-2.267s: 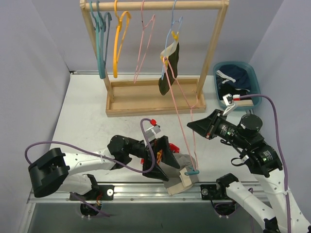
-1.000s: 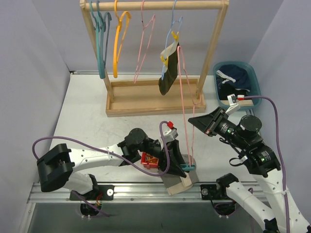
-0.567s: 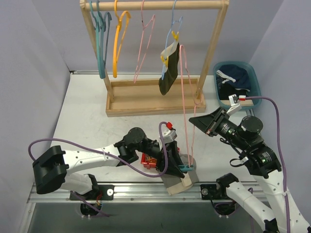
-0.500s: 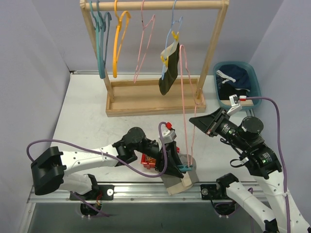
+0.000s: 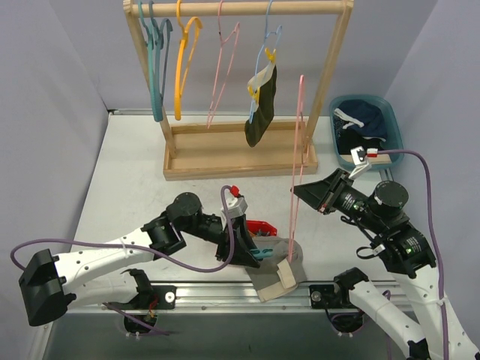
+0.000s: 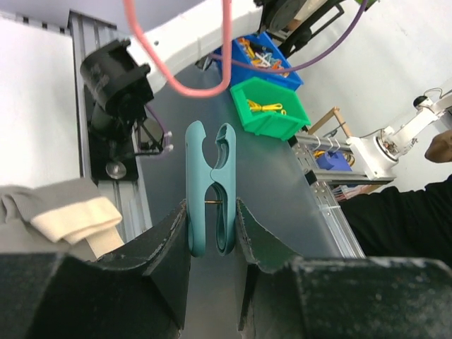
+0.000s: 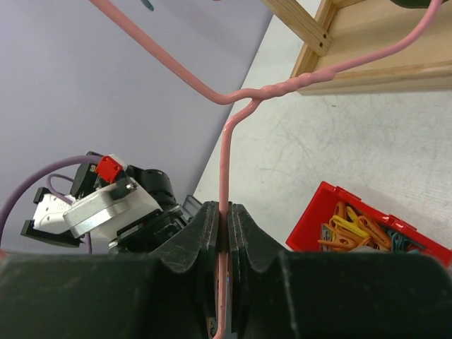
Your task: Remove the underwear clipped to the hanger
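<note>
My left gripper [image 5: 252,253] [image 6: 212,227] is shut on a teal clip [image 6: 210,185] [image 5: 263,253], held just left of the grey-beige underwear [image 5: 276,274] [image 6: 60,212], which lies crumpled at the table's near edge. My right gripper [image 5: 299,193] [image 7: 226,219] is shut on the wire of a pink hanger [image 5: 298,142] [image 7: 227,152], which stands upright with nothing on it. A dark olive-black underwear [image 5: 261,105] hangs clipped to a blue hanger [image 5: 268,41] on the wooden rack [image 5: 240,154]. Navy underwear [image 5: 365,120] lies in the blue bin [image 5: 391,112].
A red box of yellow and orange clips [image 5: 259,226] [image 7: 367,229] sits on the table just behind the left gripper. Teal, yellow and pink empty hangers [image 5: 180,60] hang on the rack's left part. The rack's base [image 7: 385,42] is behind the pink hanger.
The left gripper has pulled the teal clip away to the left, off the pink hanger. The pink hanger has risen and swung upright, apart from the grey-beige underwear.
</note>
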You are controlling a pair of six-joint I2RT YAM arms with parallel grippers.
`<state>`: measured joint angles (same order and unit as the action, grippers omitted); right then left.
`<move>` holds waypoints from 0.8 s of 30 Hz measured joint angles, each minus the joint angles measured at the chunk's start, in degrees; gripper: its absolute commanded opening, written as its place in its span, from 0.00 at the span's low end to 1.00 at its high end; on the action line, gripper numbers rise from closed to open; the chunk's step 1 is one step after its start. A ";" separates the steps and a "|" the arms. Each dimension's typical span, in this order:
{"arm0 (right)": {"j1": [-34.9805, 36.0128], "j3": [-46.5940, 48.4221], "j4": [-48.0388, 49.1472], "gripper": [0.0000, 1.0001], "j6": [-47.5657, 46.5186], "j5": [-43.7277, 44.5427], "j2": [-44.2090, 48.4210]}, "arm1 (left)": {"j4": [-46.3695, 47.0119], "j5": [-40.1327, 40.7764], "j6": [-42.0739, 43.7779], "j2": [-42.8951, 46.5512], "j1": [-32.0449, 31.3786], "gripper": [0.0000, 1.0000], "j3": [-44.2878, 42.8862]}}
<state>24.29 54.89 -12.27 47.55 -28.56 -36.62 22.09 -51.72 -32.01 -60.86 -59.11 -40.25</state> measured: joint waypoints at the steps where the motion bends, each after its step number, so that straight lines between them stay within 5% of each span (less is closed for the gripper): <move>1: 0.00 0.04 0.00 0.00 -0.31 -0.46 0.00 | -1.09 0.00 0.22 0.00 0.11 0.03 0.04; 5: 0.00 1.16 -2.45 0.00 -3.02 -0.17 -0.02 | -9.05 3.10 2.43 0.92 1.16 0.03 -0.39; 11: 0.00 4.90 -10.54 0.00 -8.94 7.23 0.50 | -35.82 23.52 5.22 -0.98 3.37 0.03 -9.81; 17: 0.00 4.90 -16.28 0.00 -11.69 13.57 1.88 | -51.04 39.12 3.28 -10.95 4.76 0.03 -16.46; 20: 0.00 4.35 -18.84 0.00 -12.31 17.25 2.32 | -56.92 43.87 2.58 -17.77 4.72 0.16 -20.13; 21: 0.00 3.96 -19.58 0.00 -12.52 18.16 2.49 | -59.28 45.42 2.36 -20.39 4.70 0.29 -21.94; 24: 0.00 2.86 -21.68 0.00 -12.96 20.83 2.99 | -63.28 48.02 2.12 -25.44 4.55 0.45 -25.68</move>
<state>24.29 57.76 -33.95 34.59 -7.73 -33.63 -41.19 -3.70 -29.89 -86.30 -54.57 -65.93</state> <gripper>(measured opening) 0.074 0.384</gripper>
